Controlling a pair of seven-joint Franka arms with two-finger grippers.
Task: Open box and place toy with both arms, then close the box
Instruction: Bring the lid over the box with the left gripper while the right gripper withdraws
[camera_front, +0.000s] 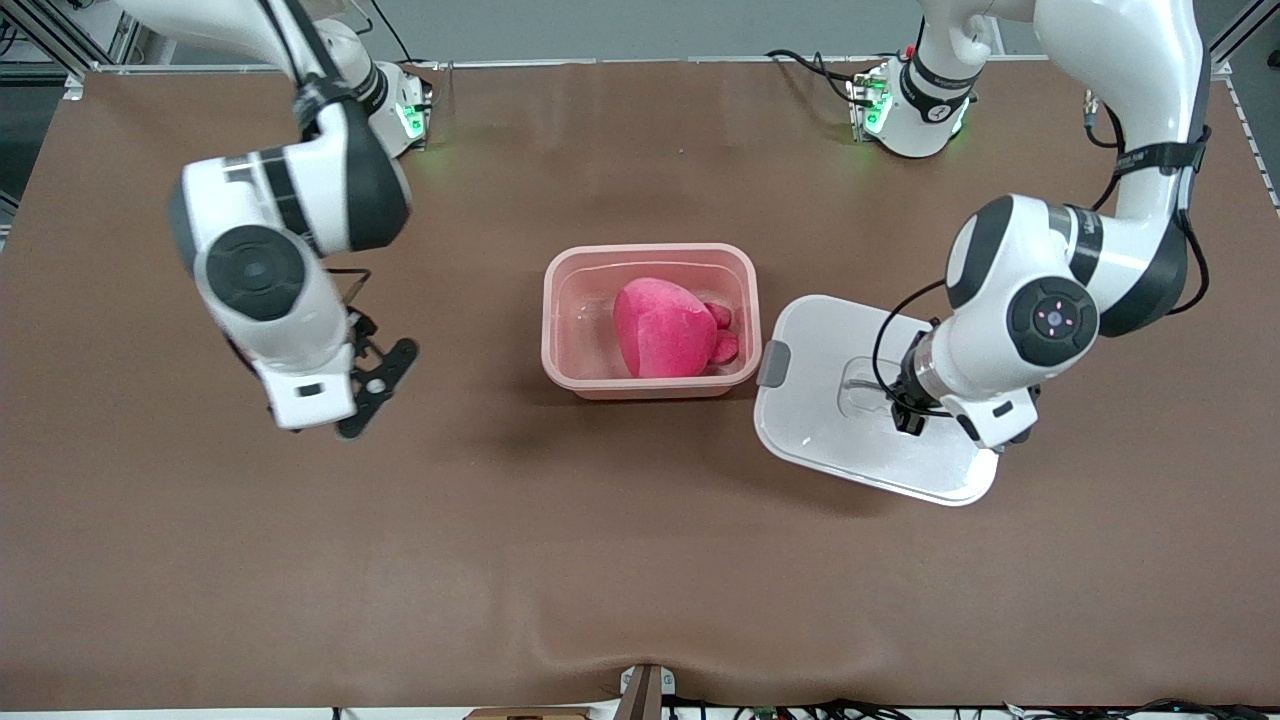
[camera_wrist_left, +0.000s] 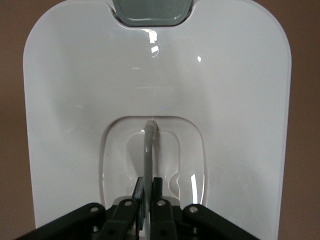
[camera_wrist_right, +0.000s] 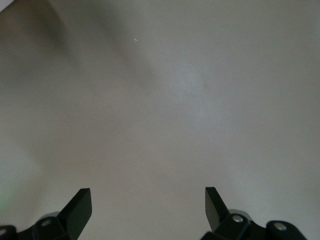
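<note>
The pink translucent tub of the box (camera_front: 650, 385) stands open at the table's middle with the pink plush toy (camera_front: 665, 328) inside it. The white lid (camera_front: 830, 420) is beside the tub, toward the left arm's end; a shadow lies under its nearer edge. My left gripper (camera_front: 905, 410) is shut on the lid's grey handle (camera_wrist_left: 148, 150), as the left wrist view (camera_wrist_left: 148, 187) shows, with the lid (camera_wrist_left: 160, 75) below it. My right gripper (camera_front: 380, 390) is open and empty above the bare table toward the right arm's end; the right wrist view (camera_wrist_right: 147, 197) shows only blank surface.
A grey clip (camera_front: 773, 363) on the lid's end faces the tub and also shows in the left wrist view (camera_wrist_left: 152, 10). The brown table cloth (camera_front: 600, 560) stretches around the box. The arm bases (camera_front: 915, 110) stand along the table's edge farthest from the front camera.
</note>
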